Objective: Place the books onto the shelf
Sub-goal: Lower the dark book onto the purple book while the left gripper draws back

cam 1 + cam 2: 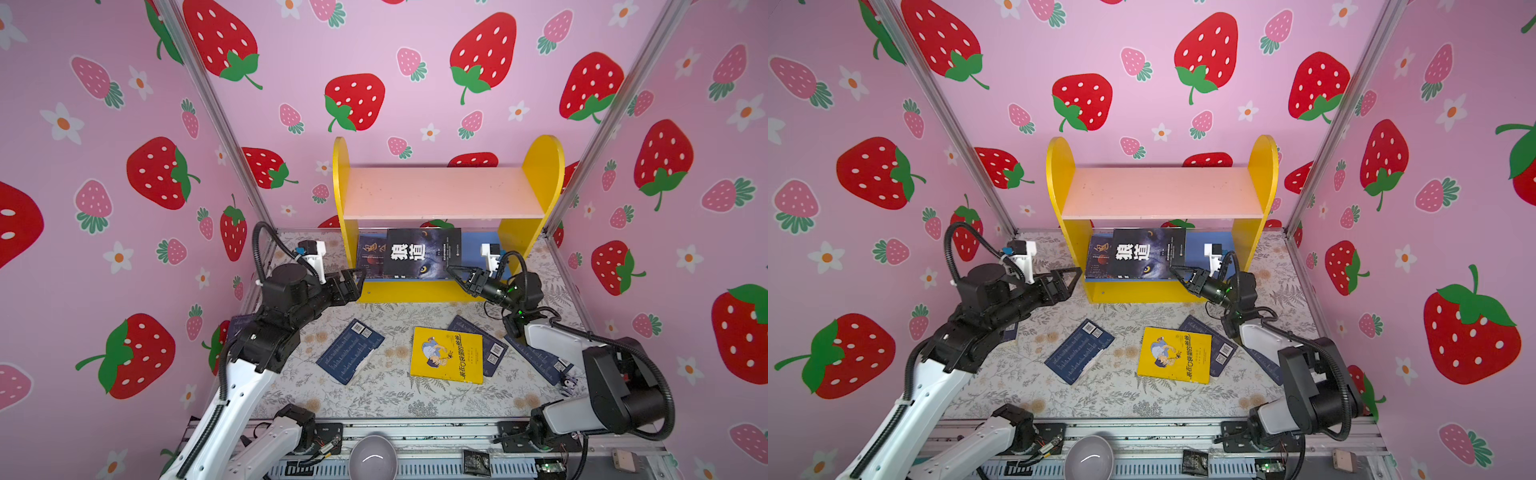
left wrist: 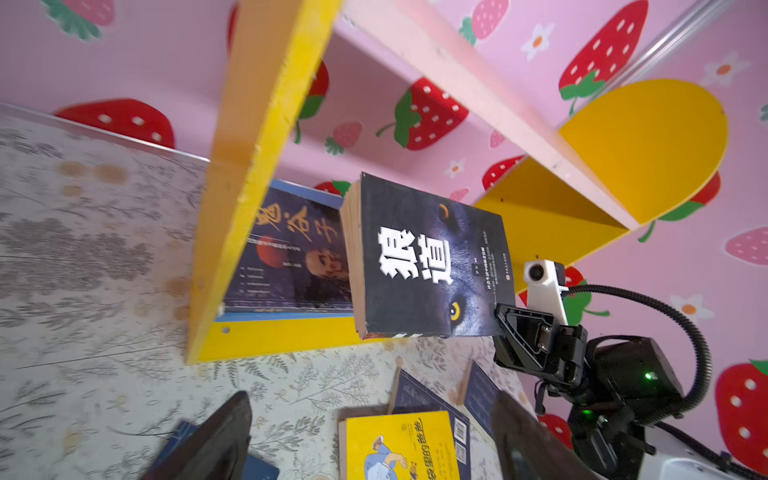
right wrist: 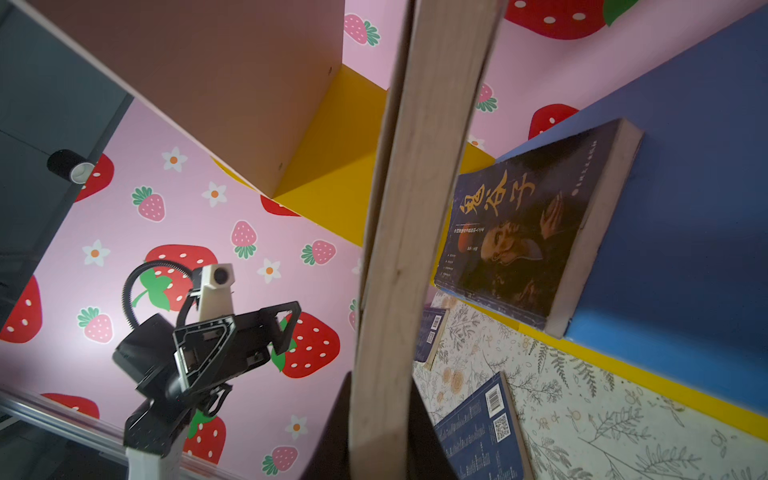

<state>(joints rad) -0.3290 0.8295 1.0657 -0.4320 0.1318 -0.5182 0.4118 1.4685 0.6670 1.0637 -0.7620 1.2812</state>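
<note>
The shelf [image 1: 440, 193] stands at the back against the wall. My right gripper [image 1: 455, 272] is shut on the lower right corner of a dark wolf-cover book [image 1: 419, 253], held upright at the blue lower board; the right wrist view shows its page edge [image 3: 415, 208] between the jaws. Another dark book [image 1: 370, 255] lies on that board to the left. My left gripper [image 1: 357, 280] is open and holds nothing, just left of the wolf book [image 2: 432, 257]. On the table lie a yellow book [image 1: 446, 355] and navy books [image 1: 349, 351].
More navy books lie under the yellow one [image 1: 490, 345], beneath my right arm [image 1: 540, 359] and under my left arm [image 1: 237, 324]. The pink upper board is bare. A grey bowl [image 1: 372, 457] sits on the front rail. Strawberry walls close in three sides.
</note>
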